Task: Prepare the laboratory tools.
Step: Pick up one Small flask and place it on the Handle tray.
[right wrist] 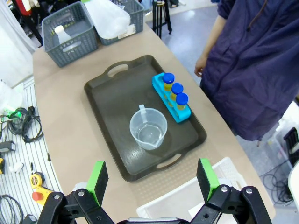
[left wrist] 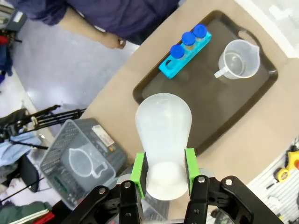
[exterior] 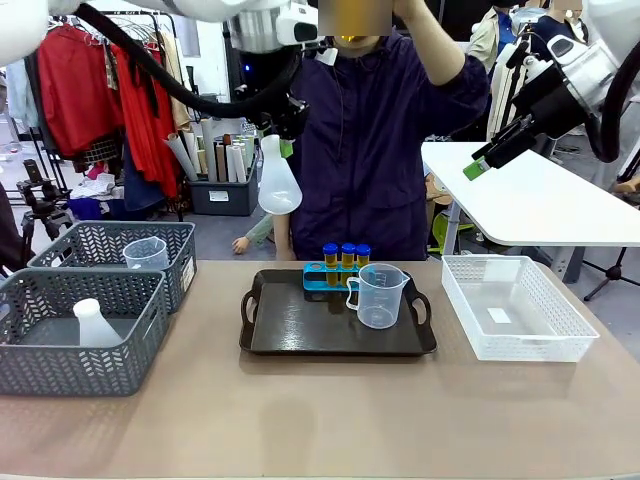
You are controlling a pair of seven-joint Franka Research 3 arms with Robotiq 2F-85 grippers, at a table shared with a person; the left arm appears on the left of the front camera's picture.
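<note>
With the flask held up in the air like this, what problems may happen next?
1. The left end effector grips the conical flask only at its narrow neck, with the wide body hanging free, so it may slip or swing.
2. The tray already holds the measuring beaker and the test tube rack; lowering the flask carelessly might knock them over.

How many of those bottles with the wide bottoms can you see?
2. One flask hangs in the left gripper, high above the table. Another flask stands in the near grey basket.
</note>
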